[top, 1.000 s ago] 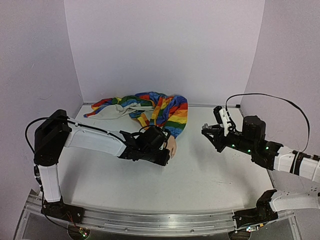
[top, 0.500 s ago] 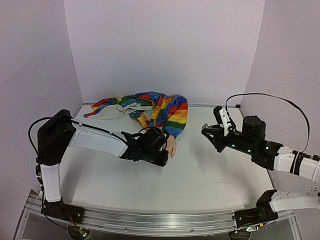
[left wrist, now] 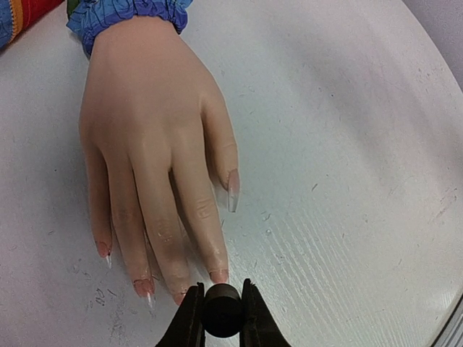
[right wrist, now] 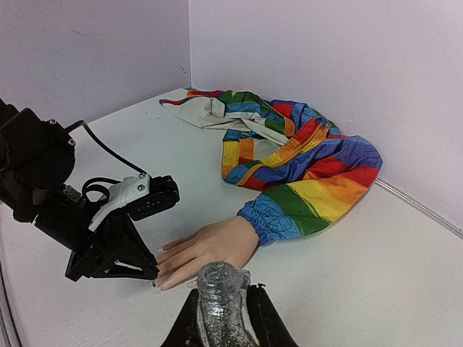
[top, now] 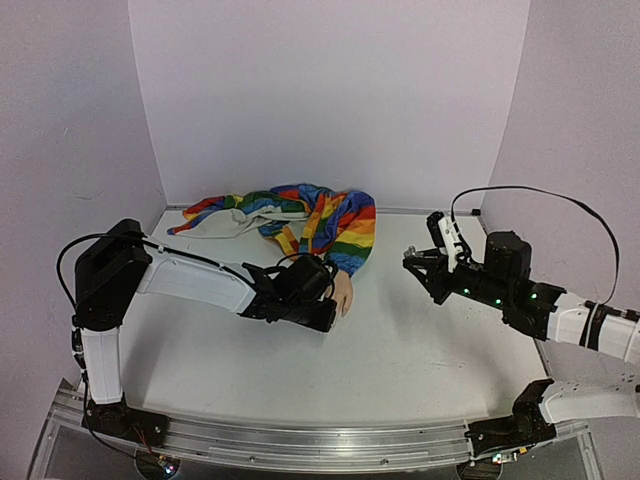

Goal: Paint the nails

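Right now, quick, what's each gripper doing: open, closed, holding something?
Left gripper: fingers shut on a small round black cap.
Right gripper: fingers shut on a small glittery glass bottle, its neck open.

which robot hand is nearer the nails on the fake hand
Left. The left hand, shut on a black cap, is right at the fake hand's fingertips, almost on the nails. The right hand, shut on an open bottle, is off to the right, well apart.
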